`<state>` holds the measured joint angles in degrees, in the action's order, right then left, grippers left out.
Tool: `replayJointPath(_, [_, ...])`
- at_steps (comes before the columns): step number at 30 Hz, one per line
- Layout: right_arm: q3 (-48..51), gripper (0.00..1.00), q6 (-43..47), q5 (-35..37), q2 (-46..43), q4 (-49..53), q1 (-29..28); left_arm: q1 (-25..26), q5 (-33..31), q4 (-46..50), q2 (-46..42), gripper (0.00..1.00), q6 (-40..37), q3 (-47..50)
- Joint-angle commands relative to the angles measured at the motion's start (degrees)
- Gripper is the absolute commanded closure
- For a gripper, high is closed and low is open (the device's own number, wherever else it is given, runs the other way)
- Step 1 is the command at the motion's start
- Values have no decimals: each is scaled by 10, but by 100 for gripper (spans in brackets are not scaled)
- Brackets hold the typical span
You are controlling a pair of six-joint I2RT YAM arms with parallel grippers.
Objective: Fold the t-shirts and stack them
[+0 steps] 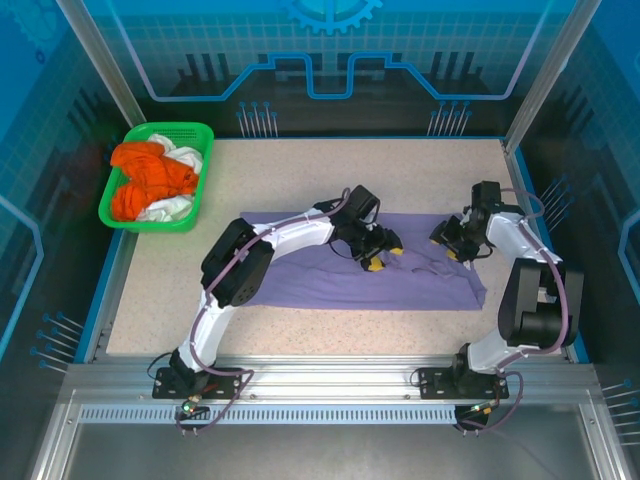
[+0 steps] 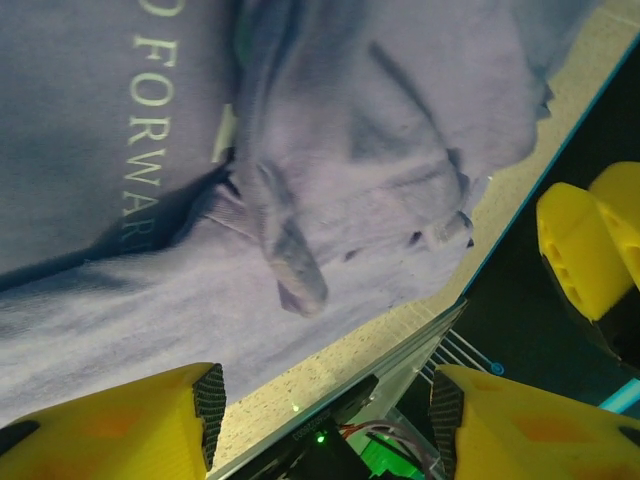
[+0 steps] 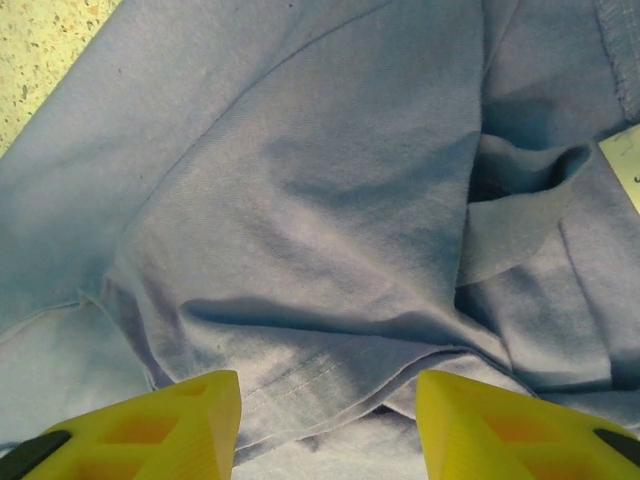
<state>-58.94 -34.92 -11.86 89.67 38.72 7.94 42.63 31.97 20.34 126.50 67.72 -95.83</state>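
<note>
Purple t-shirt (image 1: 400, 285) at middle of desk (image 1: 300, 170), rumpled, not folded up. Left claw (image 1: 380, 252), right claw (image 1: 455, 242) spread over it, pinching nothing. Orange and white t-shirts (image 1: 150, 180) sit in basket (image 1: 203, 170), far-left corner. No stack yet.

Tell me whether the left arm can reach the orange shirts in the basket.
Probably yes: the orange shirts lie in the open basket on that arm's side, nothing between, and the left gripper is open, empty.

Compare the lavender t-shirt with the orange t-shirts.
The lavender t-shirt lies spread on the table; the orange t-shirts sit crumpled in the green basket. The lavender t-shirt lies alone; the orange t-shirts are tangled with white cloth. Both are soft, wrinkled cloth.
</note>
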Motion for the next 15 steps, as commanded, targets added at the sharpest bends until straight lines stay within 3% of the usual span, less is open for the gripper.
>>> replayJointPath(1, [-7,50,7,6,14,-13,6,9,-2,-24,17,41,65,5])
replayJointPath(5, [-9,50,7,2,22,-22,5,9,-13,-21,39,43,78,-21])
replayJointPath(15, [-22,53,12,-1,40,-13,3,10,-28,-1,71,58,100,-57])
